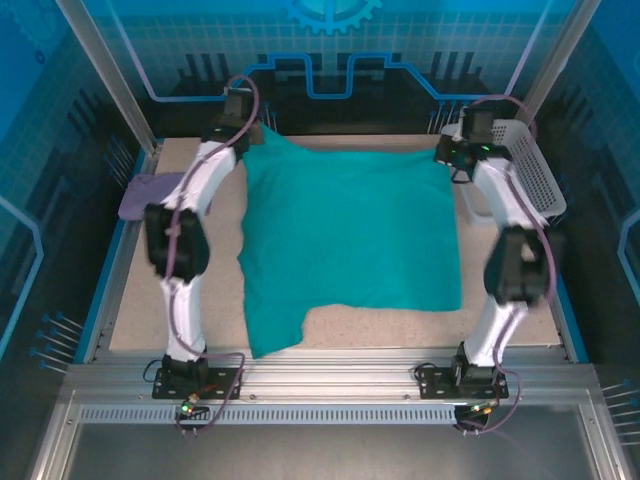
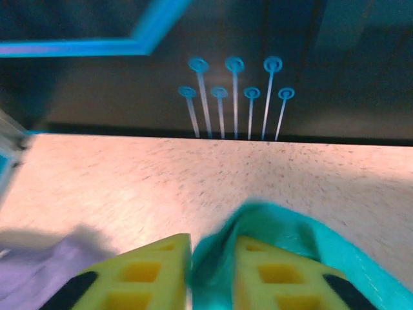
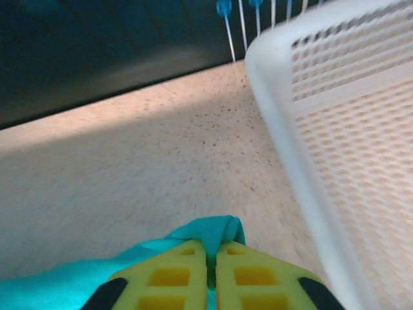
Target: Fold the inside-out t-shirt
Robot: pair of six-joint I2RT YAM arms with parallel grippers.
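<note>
Teal t-shirt [image 1: 350, 230] held spread out, far corners pinched; left pincer [image 2: 211, 250], right pincer [image 3: 211, 250]

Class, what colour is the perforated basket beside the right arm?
White; the basket shows best in the right wrist view.

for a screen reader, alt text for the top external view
A teal t-shirt is held spread out over a speckled table, its far corners at the left gripper and right gripper. A white basket sits far right, a lavender garment far left.
</note>
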